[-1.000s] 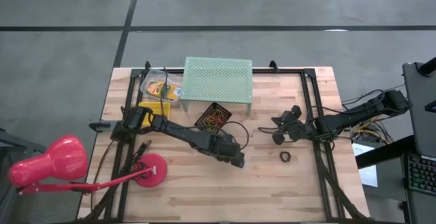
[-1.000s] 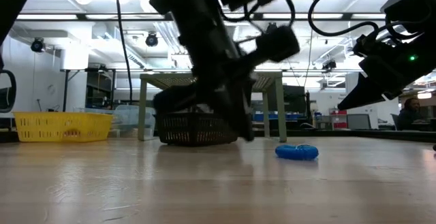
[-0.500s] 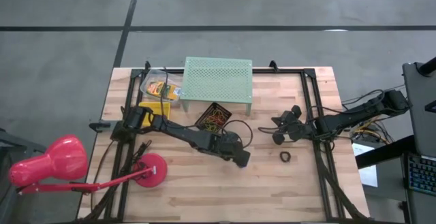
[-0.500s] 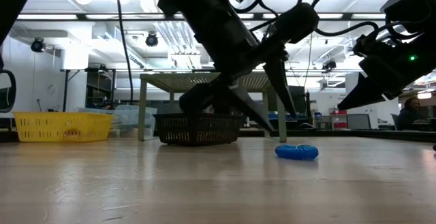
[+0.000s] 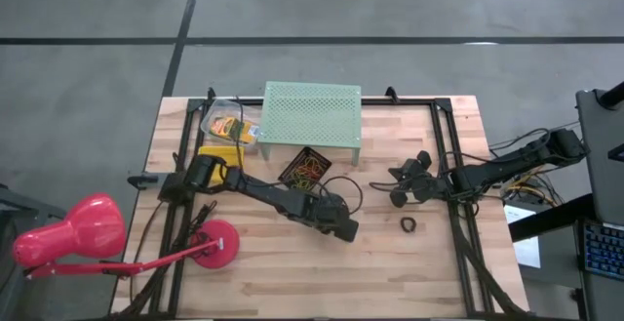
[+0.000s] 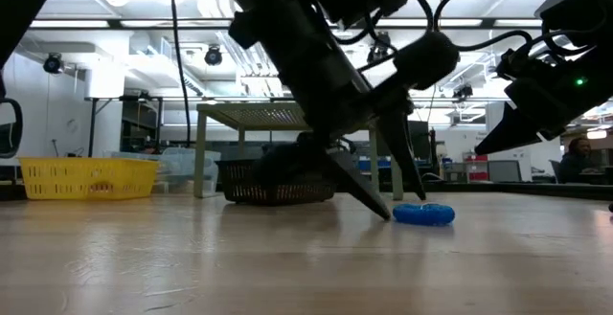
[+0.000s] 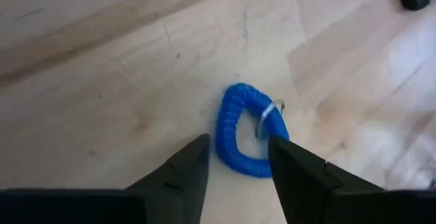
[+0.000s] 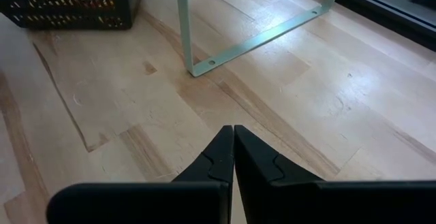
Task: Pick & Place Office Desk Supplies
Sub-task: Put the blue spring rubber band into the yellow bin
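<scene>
My left gripper, fingers spread, straddles the blue coil ring mid-desk; next I should pinch it.

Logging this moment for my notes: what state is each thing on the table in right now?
left gripper: open, fingers straddling the coil
blue coil ring: flat on table, not gripped
right gripper: shut, empty
black basket: holds rubber bands
black ring: lying on table, untouched

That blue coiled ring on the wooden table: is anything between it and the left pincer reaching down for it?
Nothing visible is. The left pincer is open just above the blue coiled ring, one finger on either side of the coil's near edge, with only bare wooden table around it.
</scene>
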